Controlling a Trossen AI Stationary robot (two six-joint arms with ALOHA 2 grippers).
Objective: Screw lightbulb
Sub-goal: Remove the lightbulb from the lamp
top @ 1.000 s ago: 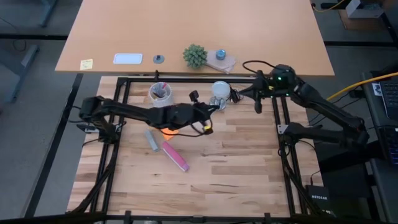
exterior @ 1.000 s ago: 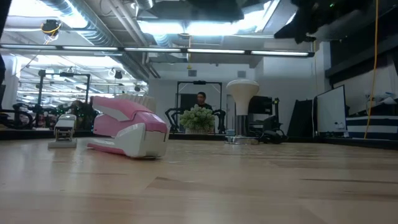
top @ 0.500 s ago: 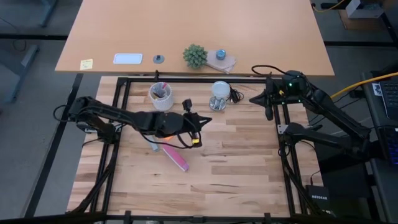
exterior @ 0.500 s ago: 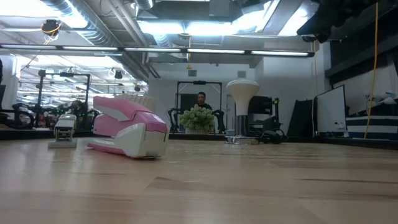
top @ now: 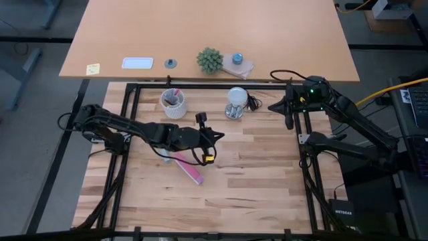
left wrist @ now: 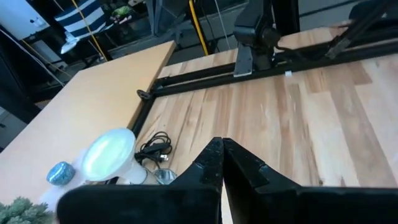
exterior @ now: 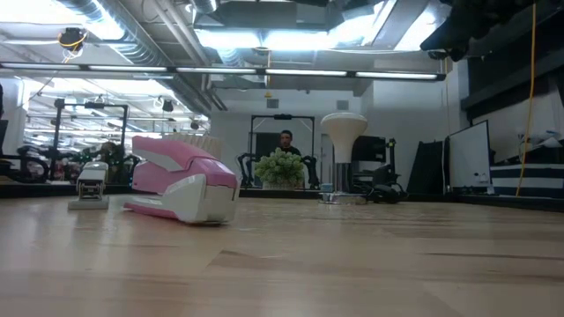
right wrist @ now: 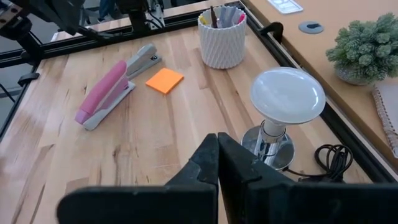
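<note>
From above, the lightbulb [top: 235,98] stands up in its shiny socket [top: 233,111] near the far edge of the wooden table [top: 254,174]. A white cup [top: 172,103] with pens is off to the bulb's left. The left gripper [top: 209,138] hangs over the table, nearer than the bulb and to its left, with its fingers pressed together and nothing in them. Just under that arm lies a pink stapler [top: 189,169]. The right gripper [top: 273,106] is to the bulb's right, apart from it, fingers closed and empty too.

From table height, the bulb [exterior: 344,129] sits far back, with the pink stapler [exterior: 182,181] big and close on its left. A green plant [exterior: 280,166] is just left of the bulb.

From the left wrist, the bulb [left wrist: 109,154] shows beside a coiled black cord [left wrist: 154,151].

From the right wrist, the bulb [right wrist: 286,94] is on the socket [right wrist: 268,146]. Beyond it are the cup [right wrist: 222,38], an orange note pad [right wrist: 165,80], the pink stapler [right wrist: 104,93] and a grey stapler [right wrist: 141,60].
</note>
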